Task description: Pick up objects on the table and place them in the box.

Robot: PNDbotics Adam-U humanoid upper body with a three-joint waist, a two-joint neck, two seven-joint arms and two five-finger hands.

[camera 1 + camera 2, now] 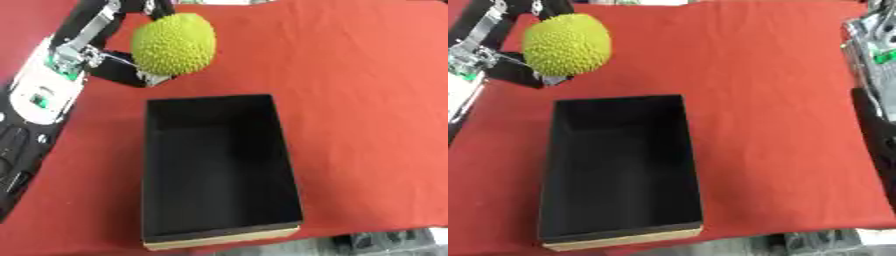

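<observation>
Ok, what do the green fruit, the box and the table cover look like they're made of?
Fruit: yellow-green, densely bumpy skin; real or plastic, cannot tell. Box: matte black, tan raw edge at the near rim, probably cardboard. Cover: red, matte, probably cloth.

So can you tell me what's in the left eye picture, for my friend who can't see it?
The robot's black and silver left hand holds a bumpy, round yellow-green fruit near the far end of an open, empty black rectangular box. The box sits on a red tablecloth.
</observation>
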